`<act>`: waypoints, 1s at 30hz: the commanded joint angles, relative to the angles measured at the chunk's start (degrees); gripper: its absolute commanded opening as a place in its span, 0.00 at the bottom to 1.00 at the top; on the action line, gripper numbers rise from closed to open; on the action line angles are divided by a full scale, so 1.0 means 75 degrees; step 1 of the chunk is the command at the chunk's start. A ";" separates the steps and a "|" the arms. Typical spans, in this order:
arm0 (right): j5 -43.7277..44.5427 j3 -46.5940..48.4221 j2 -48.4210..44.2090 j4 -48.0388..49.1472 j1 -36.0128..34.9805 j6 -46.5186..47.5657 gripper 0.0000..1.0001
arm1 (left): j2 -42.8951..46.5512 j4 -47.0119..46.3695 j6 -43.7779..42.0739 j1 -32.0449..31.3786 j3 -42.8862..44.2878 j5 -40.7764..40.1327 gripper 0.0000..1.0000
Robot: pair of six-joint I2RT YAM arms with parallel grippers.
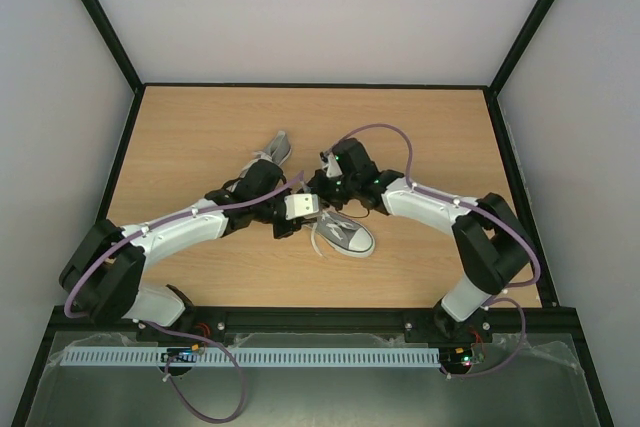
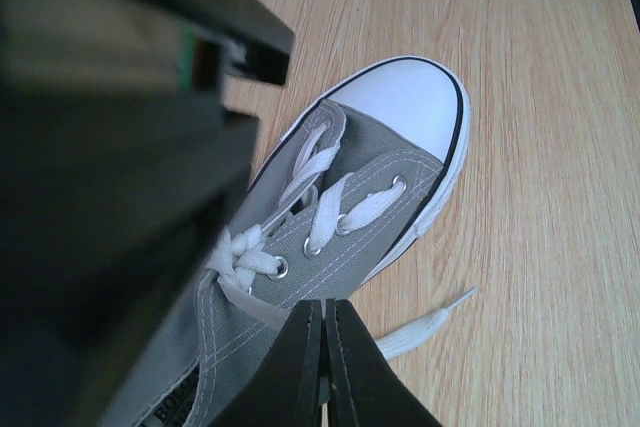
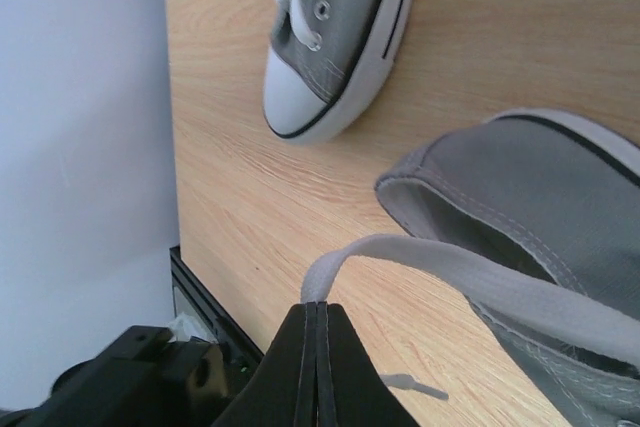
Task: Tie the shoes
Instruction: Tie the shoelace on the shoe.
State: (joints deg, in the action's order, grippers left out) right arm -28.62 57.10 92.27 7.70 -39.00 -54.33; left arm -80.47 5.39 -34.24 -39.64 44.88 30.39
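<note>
Light wood table [image 1: 200, 127], black frame [image 1: 310, 85] edging, plain white walls [image 1: 320, 7], even light.

Bench [image 1: 440, 127] open along far edge and both sides; shoes [image 1: 346, 235], left arm [image 1: 180, 229] and right arm [image 1: 430, 202] crowd the middle

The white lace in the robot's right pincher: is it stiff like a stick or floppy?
Probably floppy: the lace bends in a soft curve between the right gripper and the grey shoe, and looks flat like ribbon. It likely weighs almost nothing. A harder pull might drag the shoe across the smooth table, since the shoe looks small and light.
</note>
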 commanded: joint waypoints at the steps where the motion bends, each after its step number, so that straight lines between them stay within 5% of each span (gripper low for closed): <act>1: 0.0147 -0.0016 0.0229 -0.0273 -0.0272 -0.0102 0.01 | 0.0163 -0.0170 -0.0040 -0.0047 -0.0004 0.0065 0.02; 6: -0.0089 0.0143 0.0178 -0.1301 -0.0299 0.0654 0.07 | 0.0202 -0.0171 -0.0017 -0.0047 -0.0069 0.0084 0.02; 10: -0.0186 0.0444 -0.0032 -0.1904 -0.0296 0.1215 0.43 | 0.0219 -0.0157 -0.0014 -0.0047 -0.0091 0.0049 0.02; 12: -0.0155 0.0555 -0.0085 -0.2240 -0.0278 0.1418 0.50 | 0.0249 -0.0144 -0.0017 -0.0047 -0.0093 0.0032 0.02; 22: -0.0272 0.0688 -0.1044 -0.2614 0.0439 0.2670 0.54 | 0.0308 -0.0265 0.0186 -0.0036 -0.0143 -0.0068 0.02; 26: 0.0498 -0.0754 -0.2328 -0.1109 0.0735 0.4324 0.60 | 0.0293 -0.0369 0.0341 -0.0031 -0.0145 -0.0060 0.02; 30: 0.0797 -0.3287 -0.3748 0.2327 0.0735 0.6472 0.67 | 0.0277 -0.0421 0.0392 -0.0024 -0.0142 -0.0120 0.02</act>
State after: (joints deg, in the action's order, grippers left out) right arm -25.58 46.68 70.65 3.22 -33.10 -23.97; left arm -79.24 3.86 -32.38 -39.86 44.16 29.54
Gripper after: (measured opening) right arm 0.649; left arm 0.024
